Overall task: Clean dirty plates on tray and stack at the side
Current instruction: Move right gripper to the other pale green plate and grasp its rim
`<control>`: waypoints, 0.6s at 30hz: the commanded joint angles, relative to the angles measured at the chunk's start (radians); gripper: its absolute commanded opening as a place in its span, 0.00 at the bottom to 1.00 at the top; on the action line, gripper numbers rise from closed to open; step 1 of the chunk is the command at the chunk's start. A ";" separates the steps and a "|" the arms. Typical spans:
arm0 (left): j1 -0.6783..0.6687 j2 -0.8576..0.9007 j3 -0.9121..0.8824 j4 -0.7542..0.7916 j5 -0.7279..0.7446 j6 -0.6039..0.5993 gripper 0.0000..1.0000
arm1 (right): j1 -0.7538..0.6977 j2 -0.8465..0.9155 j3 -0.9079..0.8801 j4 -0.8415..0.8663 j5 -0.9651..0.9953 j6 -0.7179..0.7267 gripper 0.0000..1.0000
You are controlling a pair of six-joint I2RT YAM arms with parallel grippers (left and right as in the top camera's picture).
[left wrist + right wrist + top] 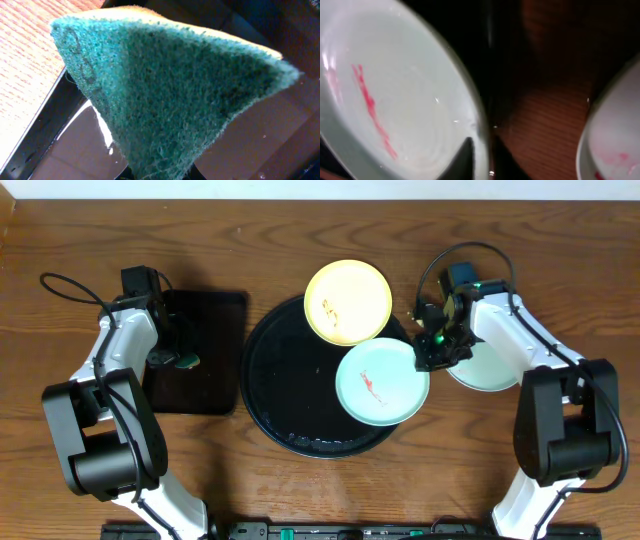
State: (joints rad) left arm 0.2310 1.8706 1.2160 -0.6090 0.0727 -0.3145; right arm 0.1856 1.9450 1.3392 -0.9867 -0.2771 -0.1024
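The round black tray [290,395] lies at the table's middle. A pale yellow plate [348,301] rests on its far rim. A mint-blue plate [382,382] with a red smear lies on the tray's right side. My right gripper [432,350] is closing on that plate's right rim; in the right wrist view the rim [395,100] runs between the two fingers [482,150]. A second mint-blue plate [485,365] lies on the table to the right, partly under the right arm, and shows reddish marks in the right wrist view [615,140]. My left gripper [180,355] is shut on a green sponge [170,90].
A smaller rectangular black tray [200,350] lies at the left under the left gripper; its glossy floor shows in the left wrist view [250,145]. The table is brown wood [480,470]. Cables loop above both arms.
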 commanded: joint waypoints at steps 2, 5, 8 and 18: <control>-0.003 0.009 -0.006 -0.005 -0.002 0.008 0.08 | 0.013 -0.004 -0.003 -0.005 0.004 0.002 0.01; -0.003 0.001 0.019 -0.046 -0.002 0.031 0.08 | 0.013 -0.027 0.008 -0.027 0.004 0.010 0.01; -0.003 -0.028 0.046 -0.088 -0.002 0.049 0.08 | 0.015 -0.062 0.022 -0.053 0.004 0.028 0.01; -0.016 -0.239 0.062 -0.145 0.089 0.047 0.08 | 0.144 -0.100 0.022 0.080 0.004 0.333 0.01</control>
State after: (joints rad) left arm 0.2287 1.7027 1.2411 -0.7422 0.1062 -0.2836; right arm 0.2680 1.8481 1.3453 -0.9298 -0.2611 0.0948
